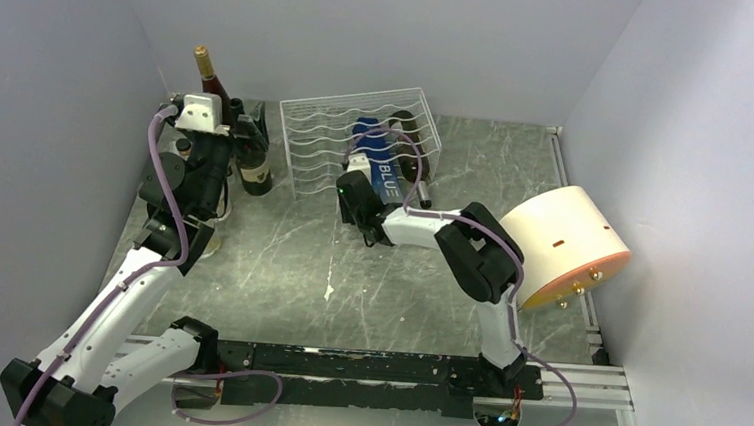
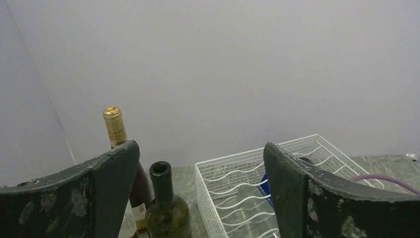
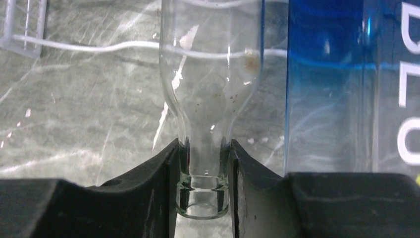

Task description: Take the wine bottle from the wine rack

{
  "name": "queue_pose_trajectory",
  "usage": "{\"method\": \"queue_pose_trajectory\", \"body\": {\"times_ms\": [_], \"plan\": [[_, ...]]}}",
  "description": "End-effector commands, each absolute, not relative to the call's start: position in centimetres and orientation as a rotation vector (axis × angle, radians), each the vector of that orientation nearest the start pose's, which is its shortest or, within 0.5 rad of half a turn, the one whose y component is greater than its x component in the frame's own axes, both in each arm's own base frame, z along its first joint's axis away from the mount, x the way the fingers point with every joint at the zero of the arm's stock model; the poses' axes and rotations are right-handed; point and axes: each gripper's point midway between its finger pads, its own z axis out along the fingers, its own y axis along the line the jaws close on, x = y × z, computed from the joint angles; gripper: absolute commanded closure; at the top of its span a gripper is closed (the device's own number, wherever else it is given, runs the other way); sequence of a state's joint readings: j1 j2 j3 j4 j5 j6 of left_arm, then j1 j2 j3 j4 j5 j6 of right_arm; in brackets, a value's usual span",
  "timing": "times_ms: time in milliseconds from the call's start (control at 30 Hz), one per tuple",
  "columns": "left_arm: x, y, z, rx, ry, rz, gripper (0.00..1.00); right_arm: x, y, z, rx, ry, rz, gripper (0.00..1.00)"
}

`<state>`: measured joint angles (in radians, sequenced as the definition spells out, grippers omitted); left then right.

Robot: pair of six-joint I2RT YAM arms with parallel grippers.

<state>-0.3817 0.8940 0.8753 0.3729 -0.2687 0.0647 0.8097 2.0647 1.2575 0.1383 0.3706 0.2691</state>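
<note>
The white wire wine rack (image 1: 333, 135) stands at the back middle of the table. A clear glass wine bottle (image 3: 210, 64) lies in it, neck toward me, next to a blue bottle (image 1: 381, 163) marked BLU. A dark bottle (image 1: 410, 135) lies to the right of the blue one. My right gripper (image 1: 356, 194) is at the rack's front, and in the right wrist view it (image 3: 203, 171) is shut on the clear bottle's neck just behind the lip. My left gripper (image 1: 252, 126) is open and empty, held high to the left of the rack. It also shows in the left wrist view (image 2: 200, 145).
Several bottles stand left of the rack, among them a gold-foiled one (image 2: 115, 126) and an open-necked green one (image 2: 164, 201). A cream-and-orange cylinder (image 1: 566, 246) lies at the right wall. Grey walls close in the left, back and right sides.
</note>
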Motion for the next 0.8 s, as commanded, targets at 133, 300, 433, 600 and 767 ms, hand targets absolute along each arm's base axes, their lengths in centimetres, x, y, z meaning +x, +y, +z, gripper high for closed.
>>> {"method": "queue_pose_trajectory", "body": {"times_ms": [133,300,433,600,767], "plan": [[33.5,-7.5,42.5,0.046,1.204,-0.045,0.02,37.2,34.7,8.6,-0.365,2.043,0.318,0.89],[33.7,-7.2,42.1,0.049,1.207,-0.019,0.02,35.3,34.0,8.8,-0.351,2.069,0.381,0.94],[34.0,-7.4,41.7,0.049,1.217,-0.021,0.02,33.4,33.3,8.7,-0.353,2.078,0.439,0.95],[33.9,-8.9,41.7,0.096,1.211,-0.097,0.02,31.4,32.6,9.8,-0.371,2.081,0.5,0.97],[33.3,-11.6,42.0,0.202,1.179,-0.192,0.06,29.2,31.6,10.7,-0.395,2.111,0.546,0.99]]}}
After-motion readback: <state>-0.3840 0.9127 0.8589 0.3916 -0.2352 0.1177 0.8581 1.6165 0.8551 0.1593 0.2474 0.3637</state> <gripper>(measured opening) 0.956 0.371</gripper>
